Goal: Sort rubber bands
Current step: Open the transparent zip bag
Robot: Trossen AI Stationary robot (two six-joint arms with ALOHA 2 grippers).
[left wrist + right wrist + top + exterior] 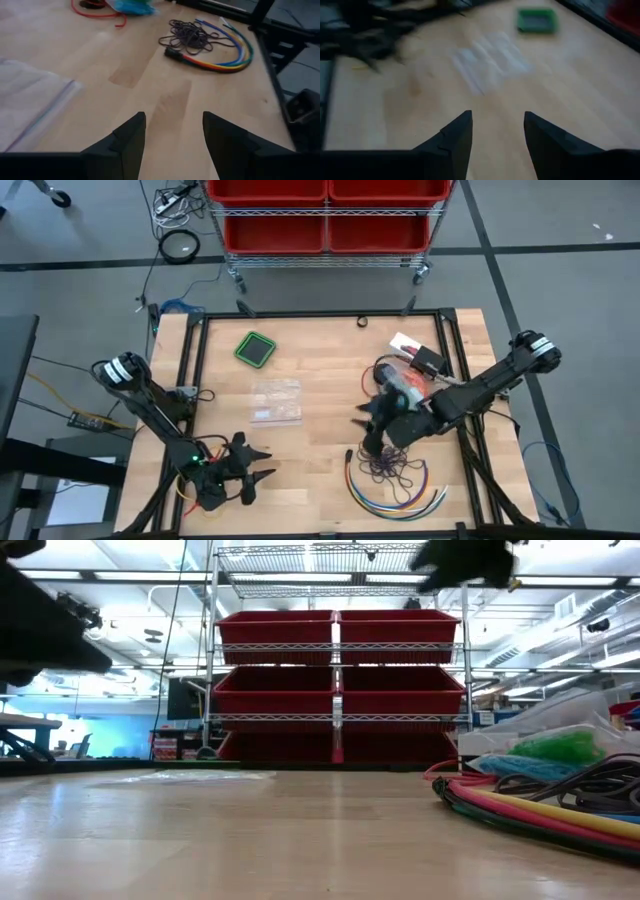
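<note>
left tool [258, 465]: near front-left corner of the worktop [320, 390], fingers [131, 137] partly open, nothing between them, pointing across toward the right side
right tool [365, 423]: right half of the worktop, just above the purple bunch, fingers [459, 131] apart, nothing held, bare wood showing in the gap
purple rubber bands [388, 465]: loose dark tangle, front-right of the worktop, lying on the inner side of the cable curve; also clear in left wrist view [189, 36]
green rubber bands [560, 748]: bunch inside a clear bag, right edge of low view
blue rubber bands [131, 6]: bunch in a bag, far end in left wrist view, beside a red loop [97, 12]
orange bands: cannot tell from these views
bag pile [405, 380]: right-rear of the worktop, partly hidden by the right arm
multicoloured cables [395, 492]: curved bundle, front-right edge, touching the purple tangle
flat clear bags [275, 402]: centre-left of the worktop, lying flat, apart from both tools
green square lid [257, 348]: rear-left of centre, flat on the wood
red bin shelf [325, 215]: behind the worktop
</note>
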